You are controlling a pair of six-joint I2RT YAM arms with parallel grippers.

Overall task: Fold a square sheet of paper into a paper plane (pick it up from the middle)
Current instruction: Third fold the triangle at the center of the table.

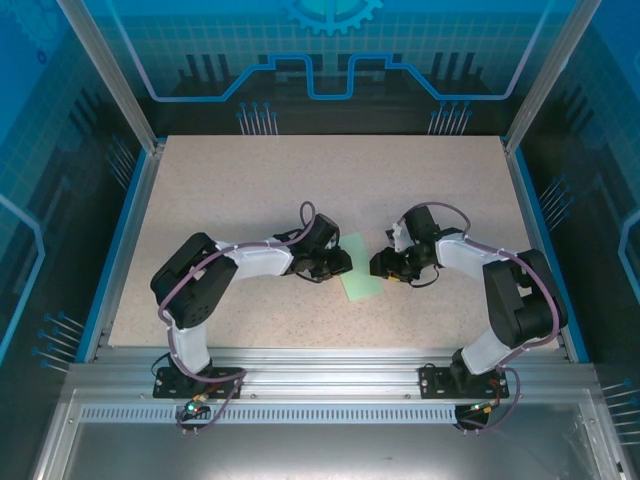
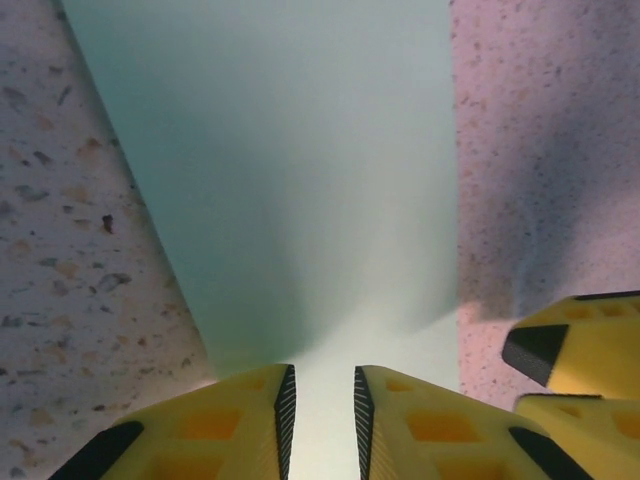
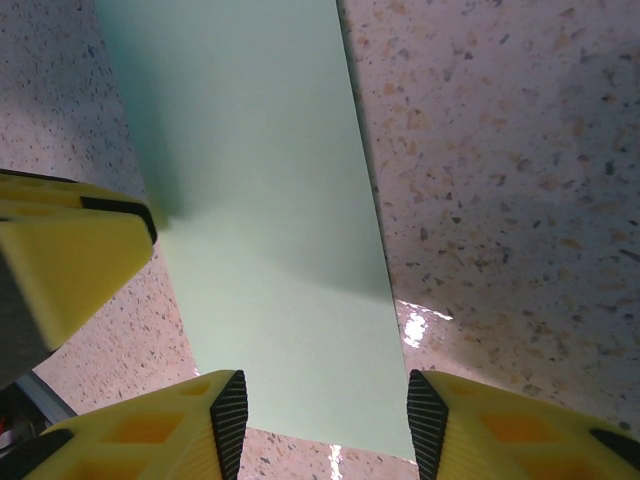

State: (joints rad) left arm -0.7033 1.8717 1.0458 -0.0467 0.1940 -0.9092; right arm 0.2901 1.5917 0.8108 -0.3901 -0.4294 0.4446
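In the middle of the table (image 1: 250, 180), we saw the sheet (image 1: 362, 280) lying between the two arms' tools, its longer side running away from the bases at a slight tilt. The left gripper (image 1: 338, 263) was at the sheet's left edge and the right gripper (image 1: 383, 265) at its right edge. The two faced each other low over the paper.

From the left wrist, we found that gripper's fingers (image 2: 250, 420) close together with only a narrow gap, and pale green paper showed in the gap. We could not tell whether the pads touched it. The paper ahead of them looked blurred and shadowed.

From the right wrist, we saw the right gripper's fingers (image 3: 200, 420) spread wide, one to either side of the sheet's near end, which lay flat on the speckled top. They pinched nothing. A yellow finger of the left gripper showed at the left of that view, just beside the sheet's edge.
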